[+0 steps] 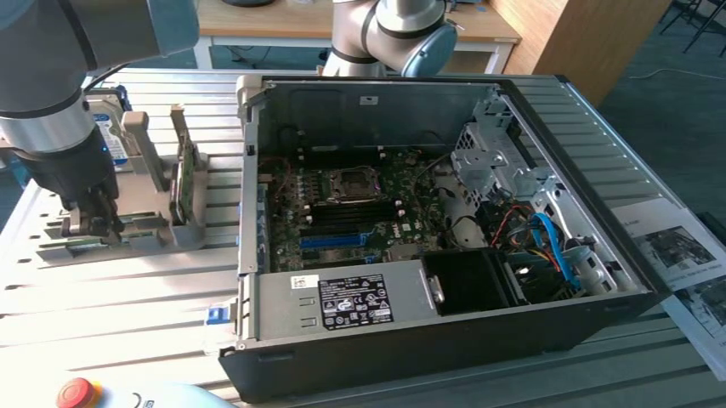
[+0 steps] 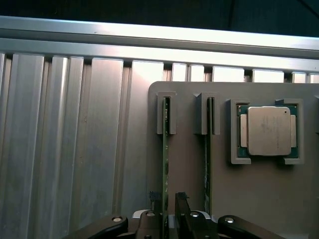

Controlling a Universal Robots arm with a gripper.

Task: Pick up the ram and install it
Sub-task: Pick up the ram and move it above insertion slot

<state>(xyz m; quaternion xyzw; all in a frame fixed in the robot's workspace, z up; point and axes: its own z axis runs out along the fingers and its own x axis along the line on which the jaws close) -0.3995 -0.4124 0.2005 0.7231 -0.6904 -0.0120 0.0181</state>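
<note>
1. Currently the gripper (image 1: 93, 223) hangs from the arm (image 1: 51, 127) at the left edge of the exterior view. It sits low over a grey holder plate (image 1: 57, 248) that lies on the slatted metal table (image 1: 114, 306).
2. Gripper state: released. The two fingers (image 2: 181, 211) stand apart and clamp nothing.
3. Ram location: the ram (image 2: 165, 164) stands on its long edge in a slot of the holder plate. Its far end is seated in a grey end bracket (image 2: 166, 113).
4. Ram relative to gripper: the near end of the ram runs straight into the space between the fingers, with one finger on each side. A narrow gap appears on both sides, so contact cannot be confirmed.
5. A second stick (image 2: 208, 164) of the same kind stands parallel in the next slot, just beside the ram and outside the fingers.
6. A processor (image 2: 269, 130) lies flat in a square pocket of the same plate, on the far side of the second stick from the ram.
7. An open computer case (image 1: 454, 340) stands at the centre of the exterior view, just beside the holder plate. The motherboard (image 1: 352, 208) lies on the case floor, well apart from the gripper.
</note>
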